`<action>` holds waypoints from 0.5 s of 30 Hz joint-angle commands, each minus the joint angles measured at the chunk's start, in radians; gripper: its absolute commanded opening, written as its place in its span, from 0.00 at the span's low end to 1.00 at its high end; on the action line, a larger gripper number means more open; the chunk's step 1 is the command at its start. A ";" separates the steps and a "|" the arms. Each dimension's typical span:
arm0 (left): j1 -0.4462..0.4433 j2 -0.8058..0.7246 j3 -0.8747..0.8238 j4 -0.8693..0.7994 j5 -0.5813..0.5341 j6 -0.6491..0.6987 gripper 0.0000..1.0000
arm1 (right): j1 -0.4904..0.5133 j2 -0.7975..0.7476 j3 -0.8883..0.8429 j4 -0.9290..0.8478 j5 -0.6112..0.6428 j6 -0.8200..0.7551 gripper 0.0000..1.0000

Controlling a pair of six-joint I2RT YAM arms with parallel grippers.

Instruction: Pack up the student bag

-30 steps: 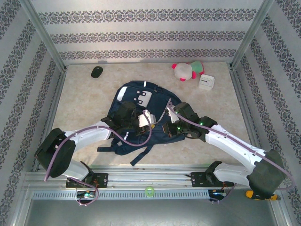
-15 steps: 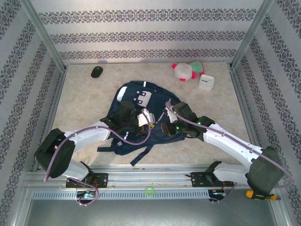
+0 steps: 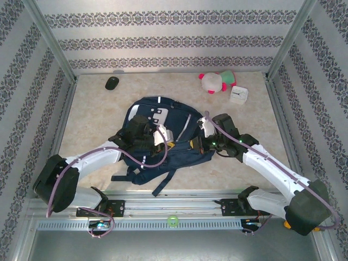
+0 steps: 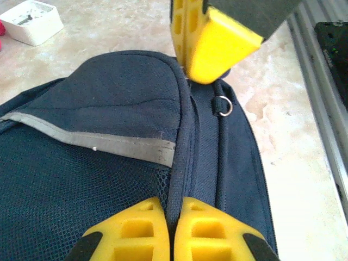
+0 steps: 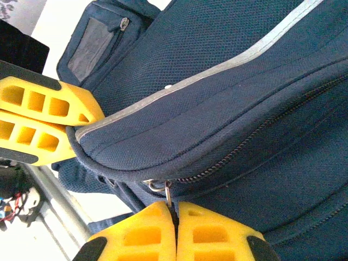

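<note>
Right, my left claw (image 4: pixel 174 211) is pinched fully together on the piped seam of the bag (image 3: pixel 175 123), with the fabric ridge running straight in between the pads. My right claw (image 5: pixel 175 211), at about 3 o'clock from it in the top view, is also closed tight. The metal pull (image 5: pixel 163 191) of the main zip runs into the slit between its pads, so I judge it has the pull.

The bag lies flat in the middle of the table (image 3: pixel 92 119), its front pocket toward 12 o'clock and its straps trailing toward 6 o'clock. I expect it to handle soft and floppy. It should be light while unfilled, prone to sagging wherever it is not held, and likely to slide on the smooth tabletop. The seam piping and the straps look like the firm places to take hold. The pull is small and smooth, so I would expect it to slip if I tug it off-line.

As for contents, the zip (image 5: pixel 255 130) looks done up along the stretch I can see, so I cannot tell what, if anything, is inside. The small side pocket (image 5: pixel 93 44) seems closed too. A toy (image 3: pixel 216 81) and a white box (image 3: pixel 238 95) lie on the table at 1 o'clock from the bag. A mouse (image 3: pixel 112 82) lies at 11 o'clock, and all three are well apart from the bag.
</note>
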 commanded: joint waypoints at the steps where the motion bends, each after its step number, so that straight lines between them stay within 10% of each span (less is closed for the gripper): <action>1: 0.028 -0.061 0.001 -0.197 0.168 0.080 0.00 | -0.081 0.012 -0.035 -0.035 0.168 -0.004 0.00; 8: 0.028 -0.123 -0.020 -0.132 0.050 -0.259 0.53 | -0.035 0.002 -0.085 0.031 0.141 0.051 0.00; 15: 0.034 -0.304 -0.047 -0.370 -0.575 -0.871 0.57 | 0.050 0.005 -0.112 0.054 0.159 0.106 0.00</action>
